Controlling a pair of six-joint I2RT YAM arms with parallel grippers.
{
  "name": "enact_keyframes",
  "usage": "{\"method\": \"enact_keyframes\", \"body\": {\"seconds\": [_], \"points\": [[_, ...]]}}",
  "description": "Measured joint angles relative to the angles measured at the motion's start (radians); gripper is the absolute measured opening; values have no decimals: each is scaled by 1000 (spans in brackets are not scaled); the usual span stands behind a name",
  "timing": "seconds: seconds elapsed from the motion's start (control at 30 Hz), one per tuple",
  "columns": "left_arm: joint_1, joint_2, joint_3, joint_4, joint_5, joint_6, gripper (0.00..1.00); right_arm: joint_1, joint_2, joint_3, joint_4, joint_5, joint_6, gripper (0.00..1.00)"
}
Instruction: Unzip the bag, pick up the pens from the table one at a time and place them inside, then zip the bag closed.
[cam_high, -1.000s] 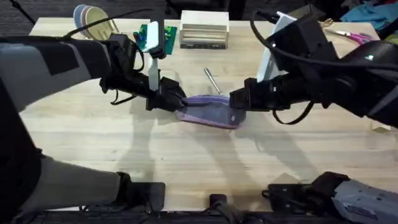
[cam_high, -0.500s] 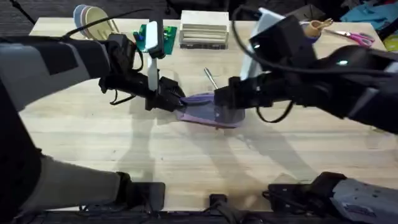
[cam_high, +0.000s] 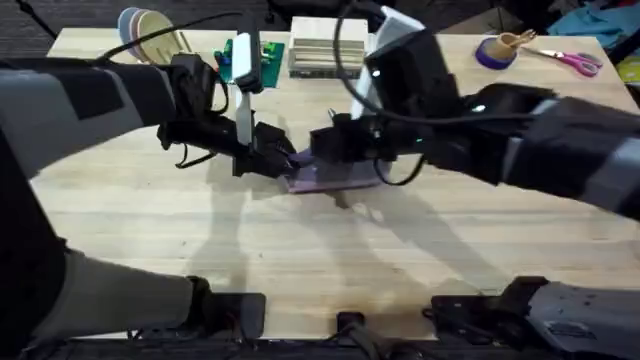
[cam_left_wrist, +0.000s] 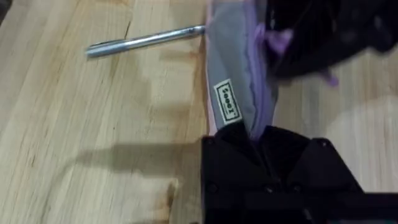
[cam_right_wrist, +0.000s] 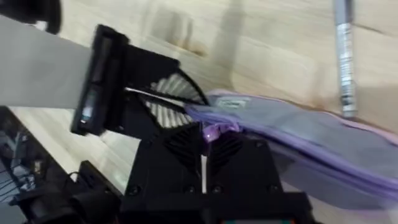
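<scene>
The lavender bag (cam_high: 340, 179) lies in the middle of the table (cam_high: 420, 260). My left gripper (cam_high: 284, 165) is shut on the bag's left end; the left wrist view shows it (cam_left_wrist: 258, 132) clamping the fabric just below the grey face with its label (cam_left_wrist: 227, 99). My right gripper (cam_high: 320, 150) sits over the bag's top edge near that same end, shut on the purple zipper pull (cam_right_wrist: 214, 131). A silvery pen (cam_left_wrist: 146, 40) lies on the wood just beyond the bag (cam_right_wrist: 298, 140), and in the right wrist view the pen (cam_right_wrist: 343, 56) points away.
A cream box (cam_high: 322, 48) and a green item (cam_high: 240, 56) stand at the back, with stacked plates (cam_high: 150, 35) at the back left. Pink-handled scissors (cam_high: 570, 62) and a purple roll (cam_high: 495, 52) lie at the back right. The near half of the table is bare wood.
My right gripper has slid left along the bag's top edge, from the right end to close beside the left gripper, with the zipper pull in it. The left gripper has held still.
</scene>
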Motion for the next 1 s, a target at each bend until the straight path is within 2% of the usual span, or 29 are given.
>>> {"method": "enact_keyframes", "body": {"seconds": [0.13,0.27,0.57,0.63,0.7,0.83,0.9,1.0], "points": [[0,0,0,-1,1,0,42,52,50,0,96,-14,12,32],[0,0,0,-7,0,0,42,101,69,0,124,-15,15,32],[1,0,0,-1,0,0,42,105,69,0,131,3,15,48],[1,0,0,2,1,1,42,97,68,0,142,-5,13,171],[0,0,0,5,6,0,42,83,50,0,151,-30,4,393],[-4,0,0,8,8,0,42,54,-43,8,55,-75,-46,949],[-4,0,0,8,8,0,42,30,-90,23,-5,-84,-75,993],[-4,0,0,8,9,0,42,-11,-156,46,-83,-90,-117,997]]}}
